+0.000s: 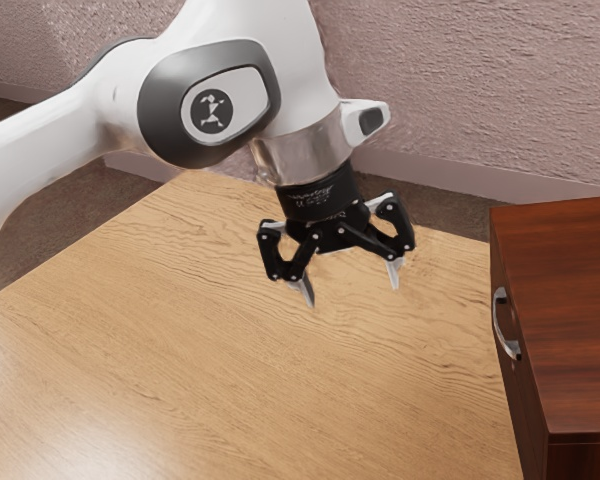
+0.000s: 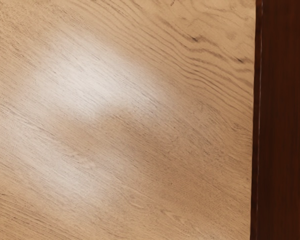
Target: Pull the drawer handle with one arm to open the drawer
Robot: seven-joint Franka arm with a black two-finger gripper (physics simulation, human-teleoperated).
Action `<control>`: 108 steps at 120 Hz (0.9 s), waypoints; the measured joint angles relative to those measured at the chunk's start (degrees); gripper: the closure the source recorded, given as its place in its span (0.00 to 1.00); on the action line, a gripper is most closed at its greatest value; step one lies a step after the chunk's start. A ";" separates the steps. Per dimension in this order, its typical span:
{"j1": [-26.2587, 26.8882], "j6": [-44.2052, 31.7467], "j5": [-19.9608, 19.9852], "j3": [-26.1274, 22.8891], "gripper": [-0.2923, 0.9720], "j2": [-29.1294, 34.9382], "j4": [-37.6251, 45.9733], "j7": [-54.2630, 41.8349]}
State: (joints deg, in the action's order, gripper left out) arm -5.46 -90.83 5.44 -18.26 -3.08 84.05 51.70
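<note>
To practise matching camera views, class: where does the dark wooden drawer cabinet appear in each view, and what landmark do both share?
Exterior view: the cabinet stands at the exterior view's right edge, its handle on the face toward the open end effector.
Wrist view: the cabinet is the dark band bordering the pale table.
Shared landmark: the straight line where pale table meets dark cabinet.

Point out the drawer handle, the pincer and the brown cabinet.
drawer handle (image 1: 501, 322), exterior view, middle of the silver bar.
pincer (image 1: 351, 289), exterior view, midway between its open fingertips.
cabinet (image 1: 575, 300), exterior view, its broad dark-wood face.
</note>
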 joint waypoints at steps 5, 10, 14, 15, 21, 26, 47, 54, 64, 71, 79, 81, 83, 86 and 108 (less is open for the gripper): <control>-1.00 0.03 -0.36 0.00 0.23 -0.04 -0.06 1.80; -1.13 -0.03 -0.79 -0.02 0.23 -0.23 -0.13 3.47; -0.64 -0.09 -1.06 -0.06 0.23 -0.84 -0.23 4.72; -0.45 -0.11 -1.11 -0.10 0.23 -1.08 -0.25 5.03; 1.04 -0.32 -1.44 -0.30 0.23 -2.18 -0.31 6.76; 2.45 -0.96 -1.68 -0.39 0.23 -2.60 -0.24 8.07; 4.06 -4.23 -2.13 -0.46 0.23 -3.44 0.23 12.45; 3.89 -5.70 -2.18 -0.45 0.23 -3.64 0.70 13.48; 4.24 -8.31 -2.23 -0.39 0.23 -3.76 2.28 14.71; 4.76 -10.36 -2.24 -0.25 0.23 -3.79 3.72 15.38; 5.09 -12.52 -2.21 -0.09 0.23 -3.81 4.77 16.00; 5.15 -13.07 -2.20 -0.07 0.23 -3.81 5.02 16.14; 5.22 -13.61 -2.18 -0.06 0.23 -3.81 5.27 16.27; 5.31 -14.44 -2.17 -0.05 0.23 -3.81 5.64 16.46; 5.77 -20.31 -1.83 0.13 0.23 -4.16 7.98 17.43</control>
State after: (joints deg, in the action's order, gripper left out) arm 0.31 -111.14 3.60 -18.13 -7.24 92.03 69.13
